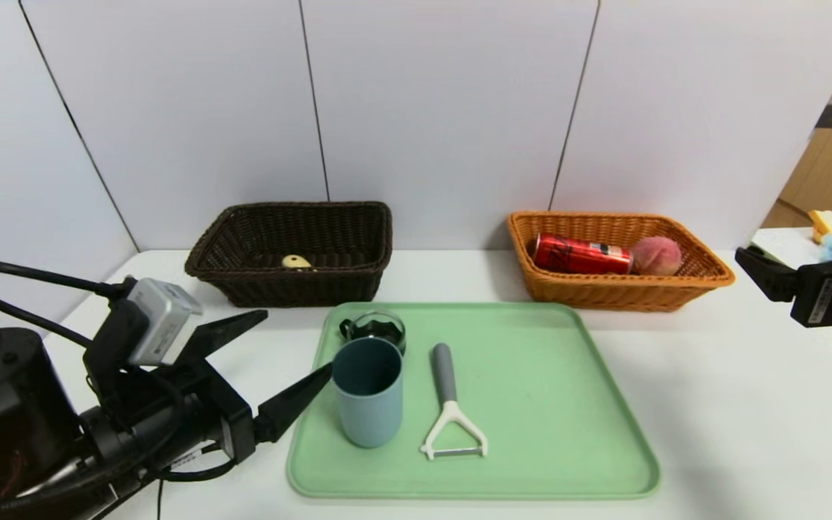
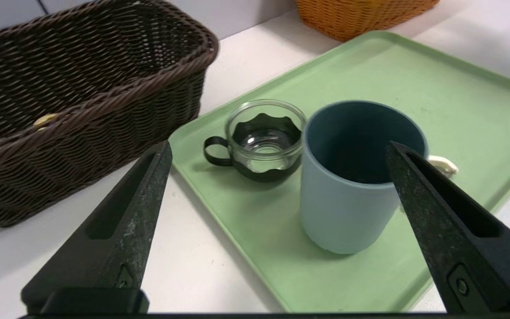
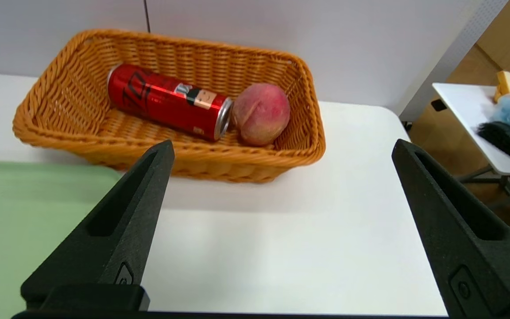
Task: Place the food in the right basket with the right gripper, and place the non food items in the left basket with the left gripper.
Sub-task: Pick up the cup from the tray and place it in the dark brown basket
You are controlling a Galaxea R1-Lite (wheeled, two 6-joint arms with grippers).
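A blue cup, a glass cup in a black holder and a grey-handled white peeler sit on the green tray. My left gripper is open and empty at the tray's left edge, one fingertip just beside the blue cup; in the left wrist view the glass cup lies beyond. The dark brown left basket holds a small yellowish item. The orange right basket holds a red can and a peach. My right gripper is open and empty at the table's right edge.
White wall panels stand close behind both baskets. In the right wrist view the right gripper hovers over bare white table in front of the orange basket. A side table with a brush and sponges stands off to the right.
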